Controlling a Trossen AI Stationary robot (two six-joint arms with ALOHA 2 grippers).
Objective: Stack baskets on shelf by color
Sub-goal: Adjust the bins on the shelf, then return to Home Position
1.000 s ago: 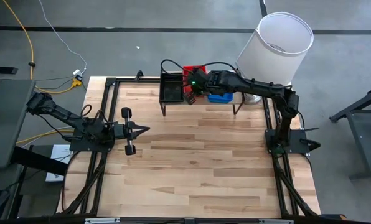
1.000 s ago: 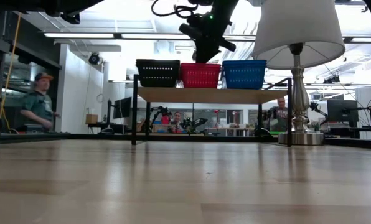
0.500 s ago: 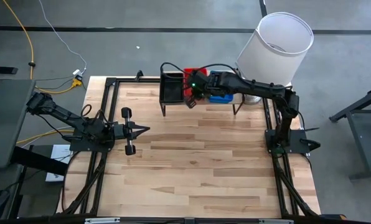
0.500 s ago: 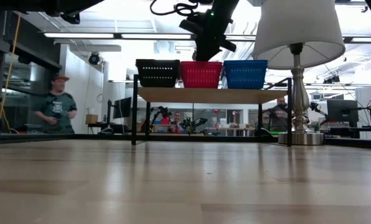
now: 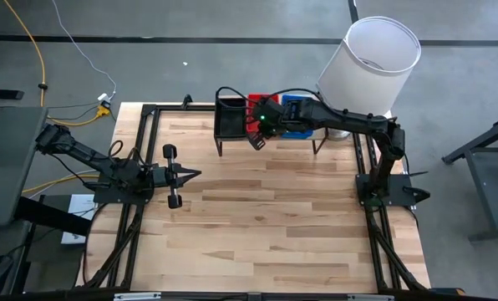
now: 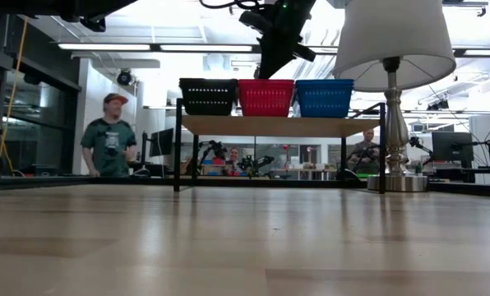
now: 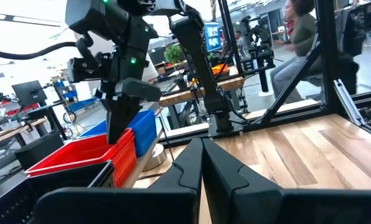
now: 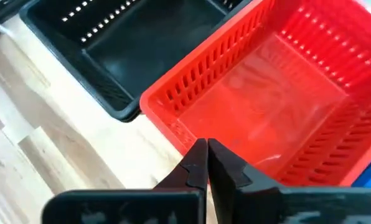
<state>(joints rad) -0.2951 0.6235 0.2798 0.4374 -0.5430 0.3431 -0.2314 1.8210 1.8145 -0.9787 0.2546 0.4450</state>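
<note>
Three baskets stand side by side on the shelf (image 6: pixel 282 125) at the table's far edge: black (image 6: pixel 208 95), red (image 6: pixel 266 97) and blue (image 6: pixel 324 97). Each rests by its bottom on the wood plank. My right gripper (image 6: pixel 265 74) hangs shut just above the red basket's (image 8: pixel 279 93) near rim, tilted down, with nothing between its fingers. In the right wrist view the black basket (image 8: pixel 129 50) lies beside the red one. My left gripper (image 5: pixel 192 175) waits shut and level over the table's left side.
A table lamp with a white shade (image 5: pixel 381 50) stands at the far right corner, its base (image 6: pixel 397 182) beside the shelf's right leg. The bare wooden tabletop (image 5: pixel 266 226) stretches in front of the shelf. A person (image 6: pixel 109 146) walks in the room beyond.
My right gripper has drawn back from over the red basket toward the table's near edge and risen a little, staying shut. The red basket has moved a little toward the near edge too; the other baskets have kept their places. The person in the room behind has walked to the right.
</note>
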